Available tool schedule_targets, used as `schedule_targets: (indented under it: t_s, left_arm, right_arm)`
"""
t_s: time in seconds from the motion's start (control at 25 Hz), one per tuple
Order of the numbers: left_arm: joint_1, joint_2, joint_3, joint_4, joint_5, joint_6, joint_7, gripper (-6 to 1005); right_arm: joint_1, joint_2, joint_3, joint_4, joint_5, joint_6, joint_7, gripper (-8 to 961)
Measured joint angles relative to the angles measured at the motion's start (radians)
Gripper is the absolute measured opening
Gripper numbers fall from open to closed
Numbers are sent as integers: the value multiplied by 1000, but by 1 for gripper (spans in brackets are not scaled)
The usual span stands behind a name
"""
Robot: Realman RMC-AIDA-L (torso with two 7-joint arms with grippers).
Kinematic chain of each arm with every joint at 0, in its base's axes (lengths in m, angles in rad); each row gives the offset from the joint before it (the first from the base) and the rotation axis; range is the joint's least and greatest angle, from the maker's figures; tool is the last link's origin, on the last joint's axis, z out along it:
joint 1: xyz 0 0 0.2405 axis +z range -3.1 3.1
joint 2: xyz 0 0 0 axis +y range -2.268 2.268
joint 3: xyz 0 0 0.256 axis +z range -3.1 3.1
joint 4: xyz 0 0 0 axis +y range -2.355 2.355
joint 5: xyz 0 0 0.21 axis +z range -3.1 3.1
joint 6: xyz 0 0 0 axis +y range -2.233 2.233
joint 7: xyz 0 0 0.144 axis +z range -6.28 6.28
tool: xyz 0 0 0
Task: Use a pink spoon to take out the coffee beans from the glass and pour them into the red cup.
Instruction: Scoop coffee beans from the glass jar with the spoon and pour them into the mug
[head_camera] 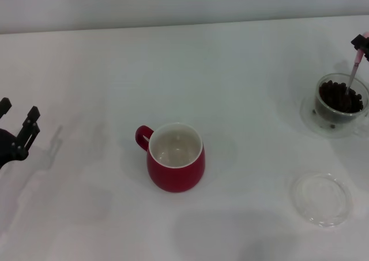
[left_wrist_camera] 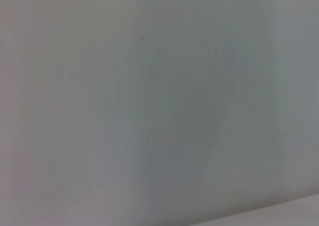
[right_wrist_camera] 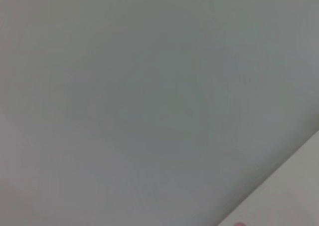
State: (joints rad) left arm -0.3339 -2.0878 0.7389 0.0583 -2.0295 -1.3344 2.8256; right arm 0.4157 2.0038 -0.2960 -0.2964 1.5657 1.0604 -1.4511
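a: where is the spoon, and why does it stand like that?

b: the pink spoon (head_camera: 353, 75) stands nearly upright at the far right of the tabletop (head_camera: 242, 71), its metal end down among the coffee beans (head_camera: 340, 95) in the glass (head_camera: 339, 105). the right gripper (head_camera: 361, 41) holds the top of the handle right at the edge of the head view, so little of it shows. its jaws look clamped on the handle, since the spoon could hardly stand that steep alone

a: so this is the scooping step?

b: i judge so. the bowl is buried in the heap, which is where it must be to load beans before lifting

a: and the red cup?

b: the red cup (head_camera: 176, 157) sits mid-tabletop, well apart from the glass, upright, mouth open, handle toward the robot's left. its white inside looks bare, so i judge no beans have been poured yet

a: the other arm?

b: the left gripper (head_camera: 20, 135) is parked at the far left, low over the tabletop, jaws apart, holding nothing. it stays out of the path between glass and cup

a: anything else there?

b: a flat clear dish (head_camera: 320, 199) lies near the glass, toward the robot, empty. the wrist views show mostly a blank grey surface and the white table's edge

a: what should the next move mind?

b: a level lift, or beans roll off on the way across
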Motion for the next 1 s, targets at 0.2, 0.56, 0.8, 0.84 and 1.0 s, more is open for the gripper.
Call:
schedule_targets:
  t_s: [0.2,0.56,0.8,0.84,1.0]
  left_arm:
    - [-1,0,2,0,0,0,0,566]
    - [-1,-2,4,0,0,0,0,565]
    - [-1,-2,3,0,0,0,0,565]
    - [-2,-2,3,0,0,0,0,565]
    - [-2,-2,2,0,0,0,0,565]
  right_arm:
    - [-2,-4,0,-2,10,1,0,154]
    - [-7,-13,0,-16,43,1,-7,154]
    - [-3,-14,0,-15,47,1,26,154]
    - [-3,-14,0,-15,47,1,35,154]
    - [-2,-16,0,-13,48,10,84,155]
